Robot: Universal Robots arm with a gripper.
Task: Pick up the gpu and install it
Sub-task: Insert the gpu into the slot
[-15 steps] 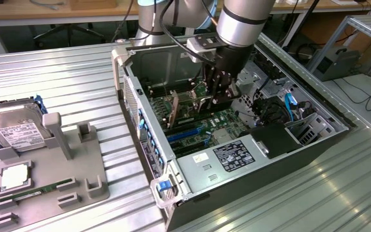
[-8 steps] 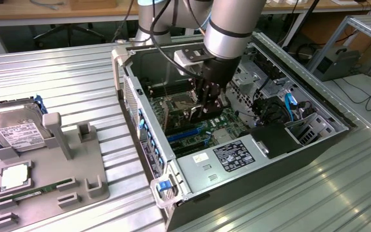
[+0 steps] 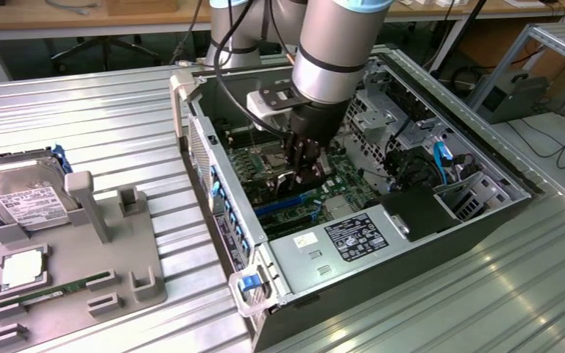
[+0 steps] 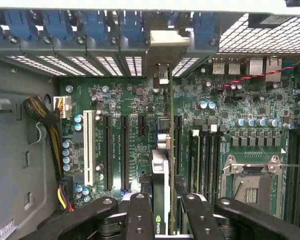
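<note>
Ribbed metal table carries the open computer case, where at the exterior view's centre the gripper, jaws clamped on the gpu, holds it edge-on over the motherboard, picked up but apparently not yet seated.

Bright even light, soft glare on the metal table.
</note>
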